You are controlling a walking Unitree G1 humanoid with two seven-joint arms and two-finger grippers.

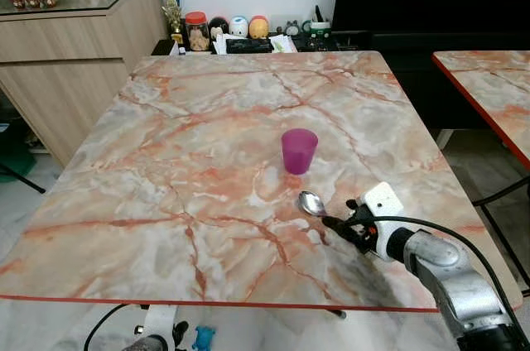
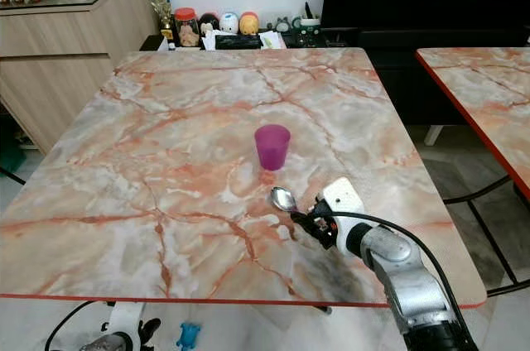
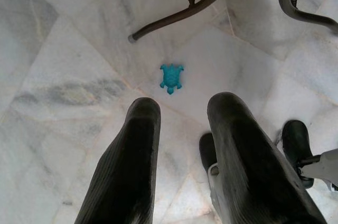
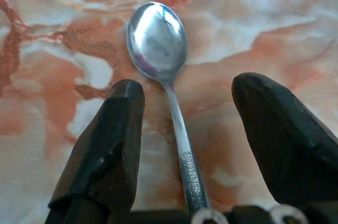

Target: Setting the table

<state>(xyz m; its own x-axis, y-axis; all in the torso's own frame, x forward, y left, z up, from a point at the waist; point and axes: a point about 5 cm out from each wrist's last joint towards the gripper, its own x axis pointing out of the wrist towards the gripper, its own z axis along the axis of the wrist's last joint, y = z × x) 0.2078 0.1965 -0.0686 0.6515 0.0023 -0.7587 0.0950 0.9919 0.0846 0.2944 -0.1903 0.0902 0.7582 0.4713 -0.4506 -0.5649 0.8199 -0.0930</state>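
Right now our right gripper (image 1: 333,220) sits low over the marble table (image 1: 166,161) near its front edge, fingers (image 4: 100,150) spread apart on either side of the spoon (image 4: 163,71). From the wrist view the handle runs between them without either finger pressing on it, so we judge the spoon to be lying on the table, loose. Its bowl points toward the purple cup (image 1: 298,150), which stands upright just beyond it, apart from it.

Our worry is the withdrawal: a finger brushing the handle could spin the spoon or skid it into the cup. A careless lift might also drag it toward the edge.

We cannot see anything inside the cup from this angle.

Our left gripper (image 3: 179,155) hangs idle over the floor, fingers apart, above a small blue turtle toy (image 3: 171,77).
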